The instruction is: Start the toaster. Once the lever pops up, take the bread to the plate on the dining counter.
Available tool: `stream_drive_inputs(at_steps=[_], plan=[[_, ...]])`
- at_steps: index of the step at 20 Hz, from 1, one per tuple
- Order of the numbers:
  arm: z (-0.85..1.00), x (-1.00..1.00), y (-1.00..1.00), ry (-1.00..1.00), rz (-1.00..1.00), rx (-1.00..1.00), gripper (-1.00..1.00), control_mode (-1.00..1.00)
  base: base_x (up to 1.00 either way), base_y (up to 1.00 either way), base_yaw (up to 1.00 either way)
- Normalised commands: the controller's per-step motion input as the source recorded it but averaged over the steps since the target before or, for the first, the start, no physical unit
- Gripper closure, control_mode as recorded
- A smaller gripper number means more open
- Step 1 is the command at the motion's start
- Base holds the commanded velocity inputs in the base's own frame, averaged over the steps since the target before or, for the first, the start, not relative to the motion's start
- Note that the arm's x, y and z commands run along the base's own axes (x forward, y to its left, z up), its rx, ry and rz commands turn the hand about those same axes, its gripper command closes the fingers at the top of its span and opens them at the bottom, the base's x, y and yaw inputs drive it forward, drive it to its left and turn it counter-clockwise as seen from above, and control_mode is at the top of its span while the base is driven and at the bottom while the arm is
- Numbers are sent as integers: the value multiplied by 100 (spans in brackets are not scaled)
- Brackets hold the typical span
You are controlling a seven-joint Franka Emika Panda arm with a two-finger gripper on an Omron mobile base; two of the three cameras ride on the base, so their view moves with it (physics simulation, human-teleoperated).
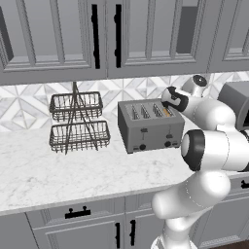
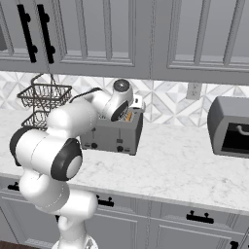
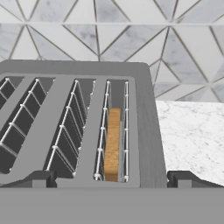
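Four-slot toaster [image 1: 150, 125] with bread [image 3: 113, 146] in end slot, open end effector [image 3: 109, 180] above, wire basket stand [image 1: 78, 121] beside, oven [image 2: 232, 126] well apart.

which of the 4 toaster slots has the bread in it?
The slot at the toaster's right end as the hand view shows it, nearest the open marble worktop. The bread stands on edge inside; the other three slots show only wire guides.

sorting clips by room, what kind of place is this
A kitchen, rendered rather than real: a grey toaster with bread in one slot sits on a marble worktop, under grey wall cabinets, beside a wire basket rack.
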Motion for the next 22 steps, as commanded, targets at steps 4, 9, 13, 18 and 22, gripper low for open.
stream_drive_inputs(at_steps=[4,9,13,18,22], plan=[[0,0,0,0,0,0,-100,-100,0,0,0],[0,0,0,0,0,0,-100,-100,0,0,0],[0,0,0,0,0,0,-100,-100,0,0,0],[0,0,0,0,0,0,-100,-100,0,0,0],[0,0,0,0,0,0,-100,-100,0,0,0]])
